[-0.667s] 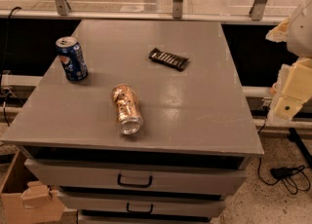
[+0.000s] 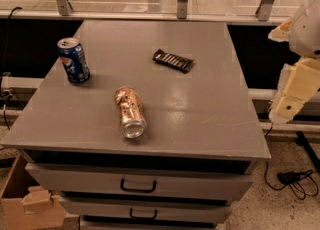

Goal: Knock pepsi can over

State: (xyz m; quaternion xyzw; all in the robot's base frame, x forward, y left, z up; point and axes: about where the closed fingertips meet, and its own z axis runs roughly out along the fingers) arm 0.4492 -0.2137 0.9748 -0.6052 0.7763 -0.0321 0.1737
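Observation:
The pepsi can (image 2: 74, 60), dark blue with a red-white logo and a silver top, stands upright near the left edge of the grey cabinet top (image 2: 210, 109). My gripper (image 2: 294, 93), cream-coloured, hangs off the cabinet's right side, beyond its edge and far from the can. It holds nothing that I can see.
A gold can (image 2: 130, 112) lies on its side near the front middle. A flat black ridged bar (image 2: 173, 60) lies towards the back. Drawers (image 2: 136, 186) sit below the top. A cardboard box (image 2: 30, 204) stands on the floor at front left, and cables (image 2: 295, 179) lie at right.

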